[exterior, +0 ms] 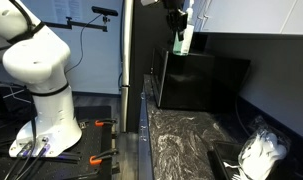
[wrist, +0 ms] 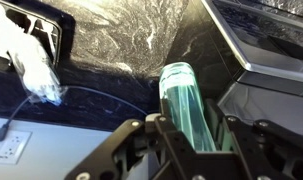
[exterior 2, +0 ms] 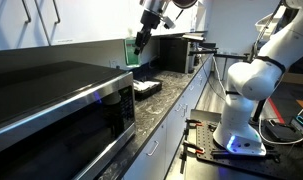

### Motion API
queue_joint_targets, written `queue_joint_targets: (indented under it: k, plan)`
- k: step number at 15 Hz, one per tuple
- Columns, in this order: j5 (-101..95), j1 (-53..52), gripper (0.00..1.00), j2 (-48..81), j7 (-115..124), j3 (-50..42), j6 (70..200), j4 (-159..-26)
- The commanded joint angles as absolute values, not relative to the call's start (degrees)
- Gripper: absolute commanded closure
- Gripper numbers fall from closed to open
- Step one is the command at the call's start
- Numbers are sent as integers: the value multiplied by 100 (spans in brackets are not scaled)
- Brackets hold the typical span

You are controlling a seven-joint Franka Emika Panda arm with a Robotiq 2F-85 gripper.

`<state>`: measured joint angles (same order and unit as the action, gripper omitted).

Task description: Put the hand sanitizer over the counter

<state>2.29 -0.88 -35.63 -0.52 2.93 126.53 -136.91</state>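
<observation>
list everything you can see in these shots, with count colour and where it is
hand sanitizer bottle: one, clear green, held up over the counter
counter: one, dark marbled, runs along the wall
microwave: one, black and steel, on the counter
dark appliance: one, black, farther along the counter
tray: one, black, on the counter
white crumpled item: one, bag or cloth, in the tray
cable: one, dark, along the counter edge
power outlet: one plate, white, on the wall above the counter
clamps: two, orange-handled, near the arm's base
robot arm: one, white, beside the counter
gripper: one, black, shut on the bottle
</observation>
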Motion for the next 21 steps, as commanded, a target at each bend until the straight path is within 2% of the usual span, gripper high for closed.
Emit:
queue_joint_targets:
  k: [1,11,21]
  plan:
    - [224,185,86,-3947,654,255,12899,-14187]
    - [328,647,86,-3495,859,-241,13948,-15091]
    - [-69,749,86,-2128,1078,-49,14023,-14886]
